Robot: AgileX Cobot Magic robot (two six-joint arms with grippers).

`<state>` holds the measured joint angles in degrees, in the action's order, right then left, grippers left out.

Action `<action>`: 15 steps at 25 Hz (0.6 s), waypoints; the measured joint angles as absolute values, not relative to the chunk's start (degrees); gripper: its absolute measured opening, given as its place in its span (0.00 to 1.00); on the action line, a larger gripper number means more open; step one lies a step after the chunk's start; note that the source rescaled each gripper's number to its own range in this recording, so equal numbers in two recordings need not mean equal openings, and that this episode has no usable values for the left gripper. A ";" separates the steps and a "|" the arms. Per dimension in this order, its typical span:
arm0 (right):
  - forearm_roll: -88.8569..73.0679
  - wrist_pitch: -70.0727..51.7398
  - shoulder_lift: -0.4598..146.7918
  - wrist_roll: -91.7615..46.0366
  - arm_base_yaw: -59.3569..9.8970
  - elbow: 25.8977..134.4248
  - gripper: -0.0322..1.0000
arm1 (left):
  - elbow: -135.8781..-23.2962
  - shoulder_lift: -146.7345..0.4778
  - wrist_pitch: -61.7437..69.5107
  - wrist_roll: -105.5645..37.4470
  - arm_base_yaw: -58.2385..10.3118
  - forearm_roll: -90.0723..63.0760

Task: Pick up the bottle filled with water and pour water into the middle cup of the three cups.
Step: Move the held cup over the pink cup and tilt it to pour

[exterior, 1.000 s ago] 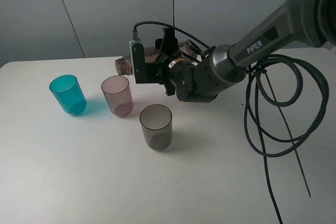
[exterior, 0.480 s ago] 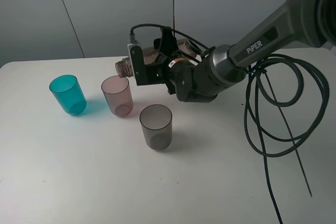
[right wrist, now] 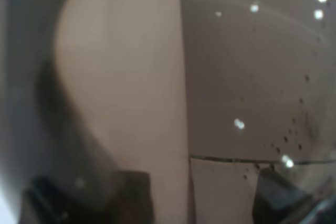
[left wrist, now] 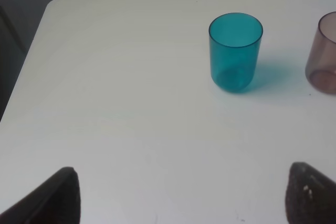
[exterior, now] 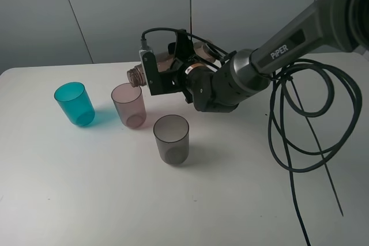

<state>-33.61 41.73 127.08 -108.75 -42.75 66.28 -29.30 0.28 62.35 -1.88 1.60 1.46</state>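
Right claw [exterior: 168, 64], clenched on the bottle [exterior: 137, 76], tips its neck lower toward the middle cup [exterior: 128, 105]; pouring seemingly imminent.

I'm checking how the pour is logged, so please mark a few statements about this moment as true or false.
1. The bottle is tipped nearly flat, mouth toward the middle cup. True.
2. The teal cup lies on its side. False: it stands upright.
3. The left gripper holds a cup. False: it is open and empty.
4. The right gripper is shut on the bottle. True.
5. The grey cup touches the middle cup. False: they stand apart.
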 joint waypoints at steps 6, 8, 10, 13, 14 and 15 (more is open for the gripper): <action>-33.61 41.73 127.08 -109.03 -42.75 67.71 0.03 | -29.30 0.28 62.35 -1.88 1.60 1.46; -33.61 41.63 127.08 -109.38 -42.75 67.71 0.03 | -29.30 0.28 62.35 -1.88 1.60 1.46; -33.61 41.50 127.08 -110.64 -42.75 67.71 0.03 | -29.30 0.28 62.35 -1.88 1.60 1.46; -33.61 41.50 127.08 -112.46 -42.75 67.71 0.03 | -29.30 0.28 62.35 -1.88 1.60 1.46; -33.61 41.50 127.08 -113.13 -42.75 67.71 0.03 | -29.30 0.28 62.35 -1.88 1.60 1.46; -33.61 41.50 127.08 -113.75 -42.75 67.71 0.03 | -29.30 0.28 62.35 -1.88 1.60 1.46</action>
